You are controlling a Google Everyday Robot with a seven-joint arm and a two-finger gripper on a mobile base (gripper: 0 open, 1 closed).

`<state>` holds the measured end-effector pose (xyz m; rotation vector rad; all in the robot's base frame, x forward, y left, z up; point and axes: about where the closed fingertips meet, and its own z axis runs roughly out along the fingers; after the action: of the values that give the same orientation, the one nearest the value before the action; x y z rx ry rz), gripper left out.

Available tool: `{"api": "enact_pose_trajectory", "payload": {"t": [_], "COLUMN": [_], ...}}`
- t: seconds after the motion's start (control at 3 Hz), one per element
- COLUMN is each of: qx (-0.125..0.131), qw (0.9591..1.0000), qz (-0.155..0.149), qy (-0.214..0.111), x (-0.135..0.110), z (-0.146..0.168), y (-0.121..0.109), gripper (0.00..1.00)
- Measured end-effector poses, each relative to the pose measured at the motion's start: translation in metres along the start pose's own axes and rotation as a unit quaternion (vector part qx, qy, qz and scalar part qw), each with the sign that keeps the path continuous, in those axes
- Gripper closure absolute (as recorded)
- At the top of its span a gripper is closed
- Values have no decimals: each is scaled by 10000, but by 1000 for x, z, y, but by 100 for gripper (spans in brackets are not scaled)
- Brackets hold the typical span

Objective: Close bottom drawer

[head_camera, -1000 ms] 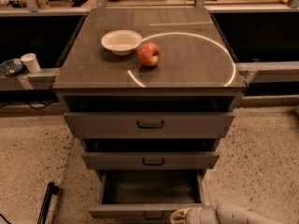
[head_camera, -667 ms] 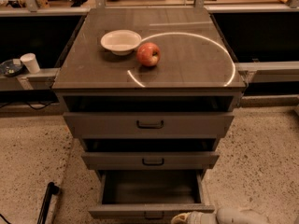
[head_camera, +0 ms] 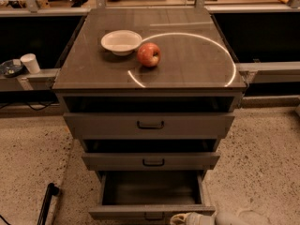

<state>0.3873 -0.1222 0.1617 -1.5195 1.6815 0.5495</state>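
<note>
The bottom drawer [head_camera: 150, 211] is the lowest of three grey-brown drawers and is pulled far out, its plain grey box empty. Its front runs along the lower edge of the camera view, with the handle barely showing. My gripper [head_camera: 180, 218] is at the bottom edge, right of centre, just in front of the drawer front's right half. The pale arm runs off to the right. The middle drawer [head_camera: 151, 161] and top drawer [head_camera: 149, 124] are each slightly out, with black loop handles.
On the cabinet top [head_camera: 187, 60] sit a white bowl [head_camera: 121, 41] and a red apple [head_camera: 149, 54]. A white cup [head_camera: 31, 63] stands on a ledge at left. A black pole [head_camera: 45, 203] lies on the speckled floor at lower left.
My gripper and arm have dropped lower and a little left along the drawer front, so less of them shows. The drawers have not visibly moved.
</note>
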Motion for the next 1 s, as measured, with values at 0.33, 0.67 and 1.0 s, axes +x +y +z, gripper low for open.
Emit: {"api": "enact_pose_trajectory", "payload": {"t": [0.33, 0.67, 1.0], "qx": [352, 600, 611], "qw": [9993, 9982, 9981], "qz": [-116, -34, -29], "qy": [-51, 11, 19], "x": [1, 5, 5], "z": [20, 32, 32], "y": [-13, -19, -19], "gripper": [74, 50, 20]}}
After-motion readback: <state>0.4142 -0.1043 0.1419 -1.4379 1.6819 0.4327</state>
